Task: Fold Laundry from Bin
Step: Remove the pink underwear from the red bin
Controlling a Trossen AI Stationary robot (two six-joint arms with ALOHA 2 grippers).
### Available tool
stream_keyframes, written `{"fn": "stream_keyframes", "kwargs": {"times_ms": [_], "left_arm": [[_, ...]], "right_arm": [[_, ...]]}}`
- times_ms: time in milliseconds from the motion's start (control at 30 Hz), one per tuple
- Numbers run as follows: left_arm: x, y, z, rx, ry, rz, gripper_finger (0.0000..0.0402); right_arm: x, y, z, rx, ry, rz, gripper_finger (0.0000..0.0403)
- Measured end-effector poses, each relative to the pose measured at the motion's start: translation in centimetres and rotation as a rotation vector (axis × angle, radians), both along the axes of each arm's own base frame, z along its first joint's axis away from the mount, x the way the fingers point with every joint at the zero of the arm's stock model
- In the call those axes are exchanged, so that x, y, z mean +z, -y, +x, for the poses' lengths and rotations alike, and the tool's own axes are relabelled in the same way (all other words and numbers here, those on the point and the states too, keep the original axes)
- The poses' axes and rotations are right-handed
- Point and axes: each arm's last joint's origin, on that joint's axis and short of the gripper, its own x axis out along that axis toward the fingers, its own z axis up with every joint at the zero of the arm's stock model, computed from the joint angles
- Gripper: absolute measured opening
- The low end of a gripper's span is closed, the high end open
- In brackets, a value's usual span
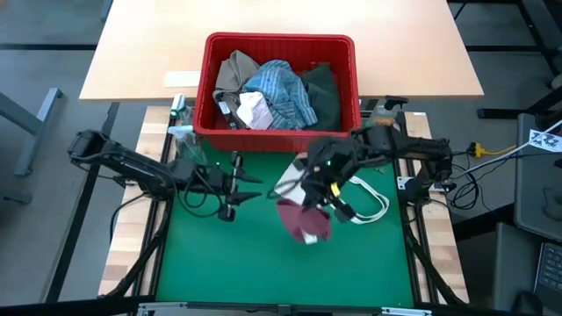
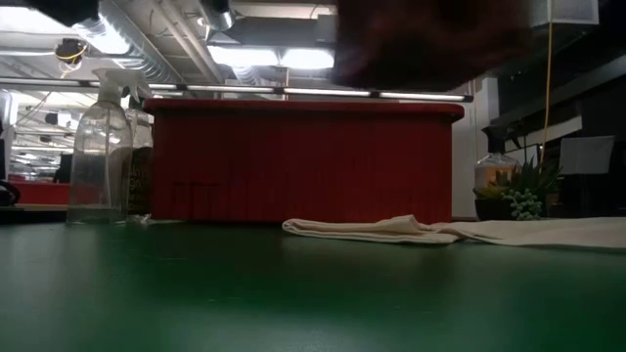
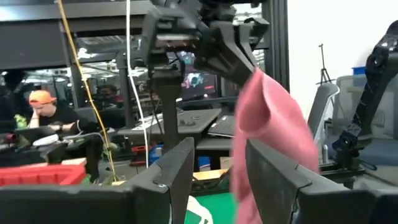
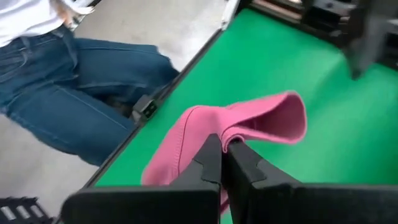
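Observation:
The red bin stands at the mat's far edge with laundry heaped in it: a striped shirt, a tan piece, a white piece and a dark green piece. My right gripper hangs over the middle of the green mat, shut on a small maroon cloth. In the right wrist view the cloth looks pink. My left gripper is open to the left of the cloth, roughly level and pointing at it. In its wrist view the cloth shows past the gap between its fingers. My right gripper pinches the maroon cloth at a bunched upper fold between its two shut fingers. The fingers slant downward from the table's right side. The cloth hangs slack below them, clear of the mat.
A flat white tote bag with loop handles lies on the mat right of the cloth, below my right arm. A clear spray bottle stands left of the bin. A small potted plant sits at the right. A person sits at the table's near edge.

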Motion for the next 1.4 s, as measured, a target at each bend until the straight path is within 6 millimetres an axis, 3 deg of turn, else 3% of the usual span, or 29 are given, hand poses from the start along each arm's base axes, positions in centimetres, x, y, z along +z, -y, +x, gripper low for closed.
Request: {"fn": "stream_keyframes", "kwargs": {"times_ms": [367,800,1067,1400], "left_arm": [[-0.6,1.4,3.1,-0.111,-0.039,0.116,0.0141],[1.1,2.8,6.8,-0.27,0.031,0.234,0.0141],[1.0,4.2,6.7,-0.347,0.036,0.261,0.0141],[0.6,6.0,6.2,-0.337,0.054,0.416,0.0141]], "right_arm": [[-0.5,-3.0,-0.5,0.035,-0.017,-0.033,0.0002],[-0.5,-3.2,-0.6,0.016,-0.027,-0.027,0.0002],[-0.5,-3.2,-0.6,0.013,-0.031,-0.025,0.0002],[-0.6,-3.2,-0.6,0.014,-0.035,-0.026,0.0002]]}}
